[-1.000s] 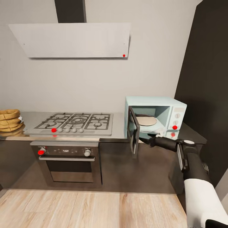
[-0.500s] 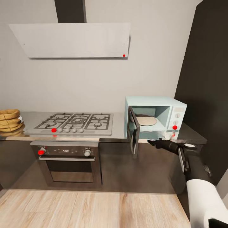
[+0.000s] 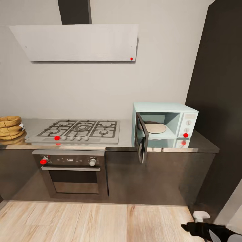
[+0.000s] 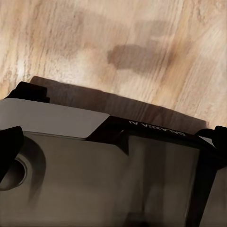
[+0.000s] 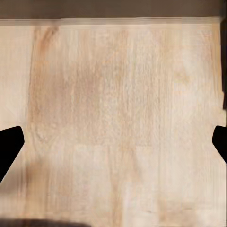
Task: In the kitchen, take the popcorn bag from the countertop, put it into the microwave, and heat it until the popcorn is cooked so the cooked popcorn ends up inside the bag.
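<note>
Right gripper [image 5: 113, 142] spread wide, holding nothing, aimed at wood floor [image 5: 118, 94]; left gripper state impossible to tell; popcorn bag [image 3: 10, 126] far off across countertop [image 3: 198, 143]; microwave [image 3: 164, 125] door open; likely light, crushable paper; best pinched gently at rolled rim.

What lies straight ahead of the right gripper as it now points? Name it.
The light wood plank floor. The right wrist view looks along the right gripper, whose dark fingertips stand wide apart at the picture's edges, with bare floor between them. Nothing seems to lie in between, though depth is unclear.
</note>
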Available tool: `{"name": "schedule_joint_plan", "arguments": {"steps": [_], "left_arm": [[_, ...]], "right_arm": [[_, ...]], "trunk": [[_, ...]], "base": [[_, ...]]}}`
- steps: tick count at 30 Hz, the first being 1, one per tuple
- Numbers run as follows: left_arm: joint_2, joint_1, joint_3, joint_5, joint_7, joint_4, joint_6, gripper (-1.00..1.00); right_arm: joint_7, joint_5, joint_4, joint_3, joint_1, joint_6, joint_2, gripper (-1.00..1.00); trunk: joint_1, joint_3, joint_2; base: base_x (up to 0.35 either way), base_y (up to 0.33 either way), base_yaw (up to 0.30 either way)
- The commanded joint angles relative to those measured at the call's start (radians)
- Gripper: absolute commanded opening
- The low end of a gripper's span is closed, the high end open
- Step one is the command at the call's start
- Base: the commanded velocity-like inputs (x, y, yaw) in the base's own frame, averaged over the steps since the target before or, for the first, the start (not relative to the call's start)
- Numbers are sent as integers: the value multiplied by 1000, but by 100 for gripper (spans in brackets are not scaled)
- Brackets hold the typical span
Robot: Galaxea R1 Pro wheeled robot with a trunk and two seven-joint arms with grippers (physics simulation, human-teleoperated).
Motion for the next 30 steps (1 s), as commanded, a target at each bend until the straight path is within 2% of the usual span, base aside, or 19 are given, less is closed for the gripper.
{"name": "schedule_joint_plan", "arguments": {"steps": [1,3,5,7,9,15,17,18,20,22,25,30], "left_arm": [[0,-1,-8,11,-3,1,0,100],[0,-1,-8,11,-3,1,0,100],[0,-1,-8,11,-3,1,0,100],[0,-1,-8,11,-2,1,0,100],[1,-1,-8,11,-1,1,0,100],[2,-1,-8,11,-1,1,0,100],[4,-1,-8,12,1,1,0,100],[5,-1,-8,12,13,1,0,100],[0,-1,-8,11,89,1,0,100],[-8,-1,-8,10,133,1,-1,100],[-14,-1,-8,8,146,1,-1,100],[-16,-1,-8,7,147,1,-1,100]], "right_arm": [[-26,3,11,-11,78,-30,0,100],[-90,-2,17,-12,161,-79,11,100],[-168,-18,19,-15,287,-169,37,100],[-188,-51,20,-16,366,-221,70,100],[-195,-75,21,-17,424,-243,101,100],[-197,-85,22,-15,442,-229,112,100],[-196,-85,21,-15,442,-200,112,100],[-197,-85,20,-15,442,-181,112,100],[-202,-83,20,-13,442,-169,113,100],[-212,-81,20,-11,442,-166,114,100],[-235,-79,19,-8,442,-165,132,100],[-265,-79,19,-6,442,-168,140,100]], "trunk": [[0,-1,-1],[0,-1,-1],[0,-1,-1],[0,-1,-1],[0,-1,-1],[0,-1,-1],[0,-1,-1],[0,-1,-1],[0,-1,-1],[0,-1,-1],[0,-1,-1],[0,-1,-1]], "base": [[0,0,0],[0,0,0],[0,0,0],[0,0,0],[0,0,0],[0,0,0],[0,0,0],[0,0,60],[0,0,187],[0,0,246],[0,0,263],[0,0,267]]}}
